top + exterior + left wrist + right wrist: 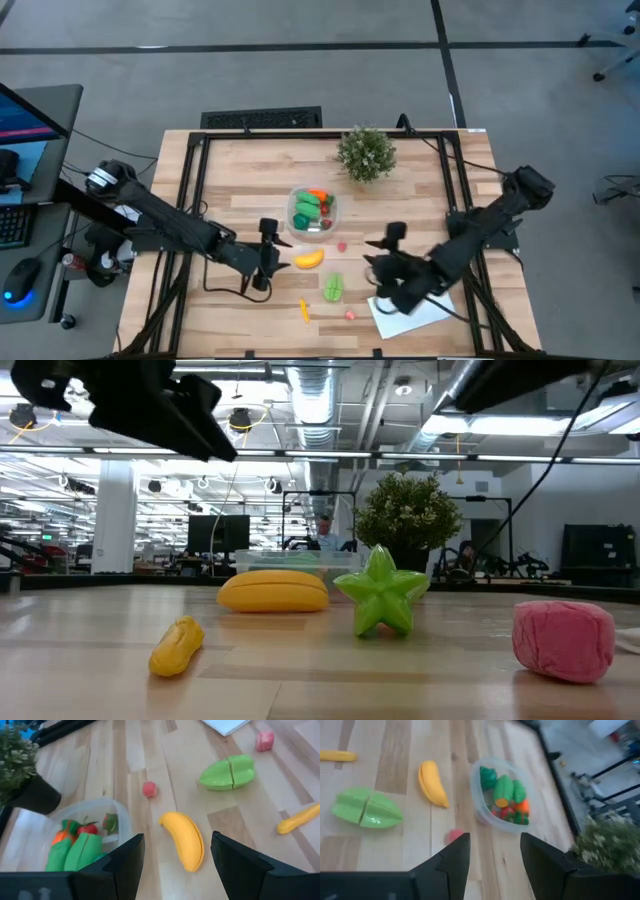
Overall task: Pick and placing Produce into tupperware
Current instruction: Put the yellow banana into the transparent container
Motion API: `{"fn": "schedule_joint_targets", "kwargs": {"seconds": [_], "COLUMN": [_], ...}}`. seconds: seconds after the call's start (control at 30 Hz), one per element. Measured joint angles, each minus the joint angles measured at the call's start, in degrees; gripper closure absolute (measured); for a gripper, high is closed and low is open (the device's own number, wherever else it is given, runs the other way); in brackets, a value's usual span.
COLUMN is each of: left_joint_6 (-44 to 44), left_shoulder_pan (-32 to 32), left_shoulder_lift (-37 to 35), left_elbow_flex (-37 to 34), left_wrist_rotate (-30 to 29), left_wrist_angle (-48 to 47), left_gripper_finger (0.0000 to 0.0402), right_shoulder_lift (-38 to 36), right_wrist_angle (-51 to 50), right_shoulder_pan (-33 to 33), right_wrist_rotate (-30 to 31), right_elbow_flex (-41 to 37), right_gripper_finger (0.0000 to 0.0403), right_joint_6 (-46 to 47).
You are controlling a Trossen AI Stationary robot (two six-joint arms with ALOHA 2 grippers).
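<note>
The clear tupperware point(313, 211) stands mid-table with green, orange and red produce in it point(75, 847). Loose on the wood lie a yellow banana point(309, 259), a green star-shaped fruit point(333, 287), a small red berry point(341, 246), a thin yellow-orange piece point(305, 310) and a pink piece point(350, 314). My left gripper point(176, 837) hovers open just left of the banana point(184, 839), which shows ahead between its fingers, untouched. My right gripper point(495, 837) hovers open right of the star fruit point(366, 809), nothing between its fingers.
A bushy potted plant point(366, 152) stands behind the tupperware at the far side. A flat white sheet point(412, 314) lies under my right arm near the front right. Black frame rails point(190, 200) run along both table sides.
</note>
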Motion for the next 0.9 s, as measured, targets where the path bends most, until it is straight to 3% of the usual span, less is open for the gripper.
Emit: {"fn": "schedule_joint_targets", "kwargs": {"seconds": [0.23,0.47,0.9], "left_joint_6": [-1.0,-6.6,-13.7], "left_shoulder_pan": [0.0,0.0,0.0], "left_shoulder_lift": [7.4,15.0,25.1], "left_elbow_flex": [0.0,0.1,0.0], "left_wrist_rotate": [-1.8,-4.4,-8.7], "left_wrist_angle": [8.7,16.8,23.2], "left_gripper_finger": [0.0182,0.0182,0.0182], "right_shoulder_lift": [-6.5,-8.0,-8.1], "right_wrist_angle": [4.5,5.7,5.1], "right_shoulder_pan": [10.9,19.4,23.0], "right_wrist_rotate": [13.1,22.8,27.3], "right_elbow_flex": [-12.3,-18.7,-20.1], "right_gripper_finger": [0.0239,0.0237,0.0249], "right_joint_6": [15.0,26.0,27.5]}}
